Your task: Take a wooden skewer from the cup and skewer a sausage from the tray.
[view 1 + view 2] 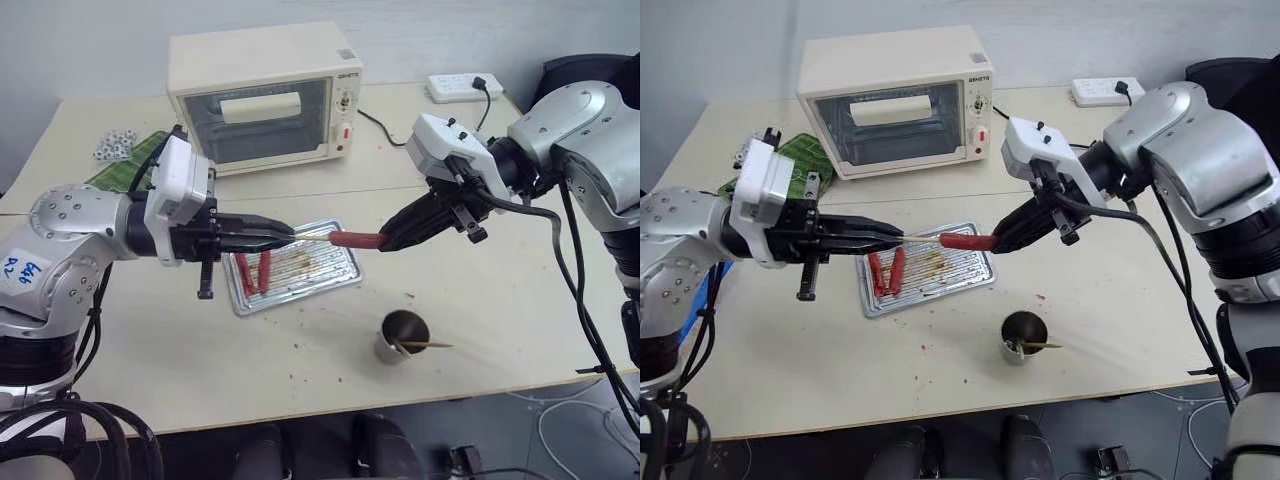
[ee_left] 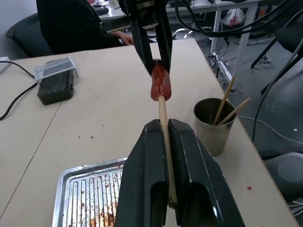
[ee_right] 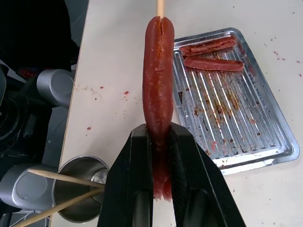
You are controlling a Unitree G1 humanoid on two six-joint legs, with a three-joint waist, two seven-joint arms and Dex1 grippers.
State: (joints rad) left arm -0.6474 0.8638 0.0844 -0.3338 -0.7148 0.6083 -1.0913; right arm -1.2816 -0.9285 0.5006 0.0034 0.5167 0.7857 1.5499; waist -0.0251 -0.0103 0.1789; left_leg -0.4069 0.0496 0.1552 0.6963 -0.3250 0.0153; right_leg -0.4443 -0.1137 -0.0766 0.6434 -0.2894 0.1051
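My left gripper point(image 1: 285, 237) is shut on a wooden skewer point(image 2: 164, 124), which points level toward the right. The skewer's tip is pushed into one end of a red-brown sausage point(image 1: 357, 239), held above the silver tray point(image 1: 340, 272). Around the sausage's other end my right gripper point(image 1: 388, 240) is shut. In the right wrist view the sausage point(image 3: 158, 85) runs up from between the fingers to the skewer tip. Two more sausages point(image 1: 254, 272) lie side by side at the tray's left end. The cup point(image 1: 403, 335) stands in front of the tray with two skewers leaning inside.
A cream toaster oven point(image 1: 262, 98) stands behind the tray. A green mat point(image 1: 130, 162) and small white objects lie at the far left. A white power strip point(image 1: 464, 87) sits at the back right. Red crumbs dot the table around the tray.
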